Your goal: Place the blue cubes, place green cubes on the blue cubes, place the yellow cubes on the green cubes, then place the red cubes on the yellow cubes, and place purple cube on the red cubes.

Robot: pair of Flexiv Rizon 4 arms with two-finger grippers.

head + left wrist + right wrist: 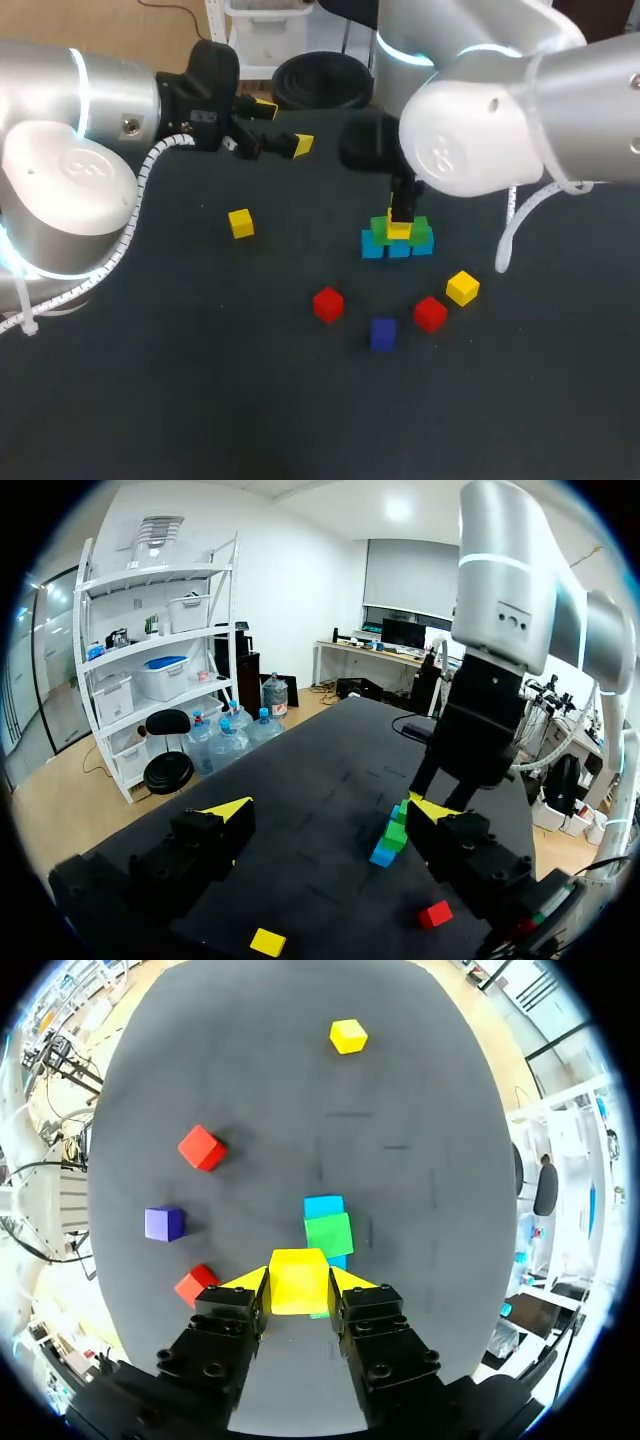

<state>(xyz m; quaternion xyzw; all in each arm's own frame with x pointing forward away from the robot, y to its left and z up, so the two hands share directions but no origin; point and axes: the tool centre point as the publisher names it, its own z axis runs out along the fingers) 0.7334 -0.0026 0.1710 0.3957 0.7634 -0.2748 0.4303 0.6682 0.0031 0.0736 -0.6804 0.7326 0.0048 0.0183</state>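
A row of blue cubes (397, 249) lies at the table's middle right with green cubes (418, 229) on top. My right gripper (401, 214) hangs straight down over them, shut on a yellow cube (399, 230) that is above the level of the green cubes; whether it rests on them I cannot tell. In the right wrist view the yellow cube (298, 1280) is between the fingers of the right gripper (298, 1285), with a green cube (329, 1233) and a blue cube (323, 1206) just ahead. My left gripper (283, 127) is open and empty above the table's far left.
Loose on the table: a yellow cube (240, 223) at left, another yellow cube (462, 288) at right, two red cubes (328, 304) (430, 313) and a purple cube (383, 333) in front of the stack. My left gripper (330, 810) looks towards the stack (390, 842).
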